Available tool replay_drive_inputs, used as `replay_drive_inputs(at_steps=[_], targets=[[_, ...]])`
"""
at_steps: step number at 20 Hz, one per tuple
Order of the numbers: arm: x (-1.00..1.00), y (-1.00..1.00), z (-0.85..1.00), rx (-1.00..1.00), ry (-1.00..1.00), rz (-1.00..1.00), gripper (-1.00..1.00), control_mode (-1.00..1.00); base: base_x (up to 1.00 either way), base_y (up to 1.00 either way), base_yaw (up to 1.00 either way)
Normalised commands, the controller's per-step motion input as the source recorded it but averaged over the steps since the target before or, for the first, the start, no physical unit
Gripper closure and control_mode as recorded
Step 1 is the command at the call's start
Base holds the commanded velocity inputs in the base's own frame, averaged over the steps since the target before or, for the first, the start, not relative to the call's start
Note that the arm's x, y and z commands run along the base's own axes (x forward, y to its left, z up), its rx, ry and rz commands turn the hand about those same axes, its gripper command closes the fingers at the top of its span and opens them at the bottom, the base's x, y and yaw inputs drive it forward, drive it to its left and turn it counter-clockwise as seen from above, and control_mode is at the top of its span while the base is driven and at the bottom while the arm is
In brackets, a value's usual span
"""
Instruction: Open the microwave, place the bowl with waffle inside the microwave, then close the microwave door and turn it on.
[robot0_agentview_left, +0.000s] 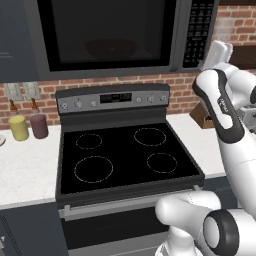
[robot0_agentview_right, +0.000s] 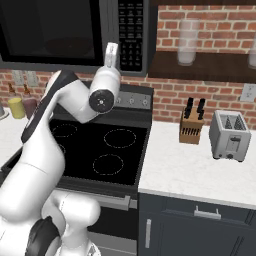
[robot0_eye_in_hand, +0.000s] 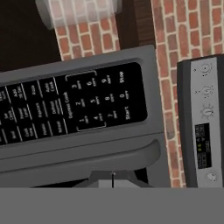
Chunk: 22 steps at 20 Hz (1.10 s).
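Observation:
The microwave (robot0_agentview_left: 30, 40) hangs above the stove with its door (robot0_agentview_left: 107, 32) closed. Behind the black window a dim round bowl (robot0_agentview_left: 111, 48) shows inside; the waffle is hidden. My gripper (robot0_agentview_right: 112, 49) is raised in front of the microwave's right side, shut and holding nothing. In the hand view its fingertips (robot0_eye_in_hand: 113, 178) sit together over the door's edge, just beside the low end of the keypad strip (robot0_eye_in_hand: 87, 107). The Start key (robot0_eye_in_hand: 127, 113) lies a short way from the tips. I cannot tell whether they touch the microwave.
The black-topped stove (robot0_agentview_left: 125, 155) with its knob panel (robot0_agentview_left: 112, 99) stands below. Two jars (robot0_agentview_left: 27, 125) are on the left counter. A knife block (robot0_agentview_right: 192, 125) and toaster (robot0_agentview_right: 229, 135) stand on the right counter. A wall shelf (robot0_agentview_right: 200, 65) holds a glass.

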Motion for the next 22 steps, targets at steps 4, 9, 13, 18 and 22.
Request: replay_drive_inputs(at_steps=[4,9,13,18,22], targets=[[0.35,0.0,-0.13,0.0,0.0,0.0,1.0,-1.0,0.0,0.0,0.0],[0.41,-0.06,-0.16,0.01,0.0,0.03,1.0,-1.0,0.0,0.0,0.0],[0.45,-0.08,-0.04,0.0,0.0,0.03,1.0,-1.0,0.0,0.0,0.0],[0.47,-0.11,-0.05,0.01,0.0,0.01,1.0,-1.0,0.0,0.0,0.0],[0.43,-0.01,-0.22,0.0,0.0,0.0,1.0,-1.0,0.0,0.0,0.0]])
